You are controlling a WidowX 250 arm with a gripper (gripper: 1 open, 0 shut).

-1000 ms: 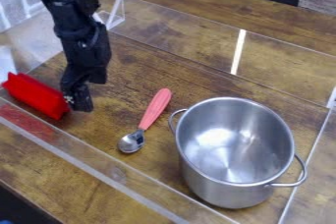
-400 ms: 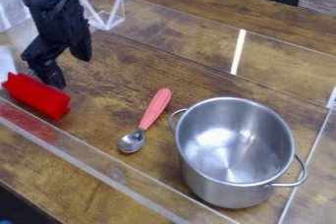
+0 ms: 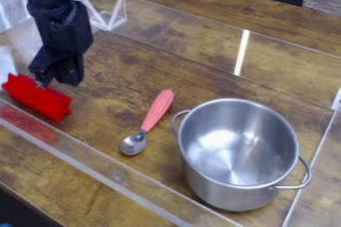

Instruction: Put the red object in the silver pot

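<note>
Shifted left since a second ago, my end effector [image 3: 54,75] sits partly open, empty, over the red object [image 3: 36,97]. One silver pot [image 3: 241,154], one spoon [image 3: 148,121].

Worn dark wooden tabletop [image 3: 200,52] with visible grain, clear acrylic panels [image 3: 80,156] edging it, bright light streak reflected on the wood

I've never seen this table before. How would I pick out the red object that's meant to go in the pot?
Start from the big shiny silver pot at the lower right of the wooden table and look across to the far left edge. There, just under the black gripper, lies the red object, a plain bright red brick-like block. The spoon between them has only a slim pinkish-red handle.
</note>
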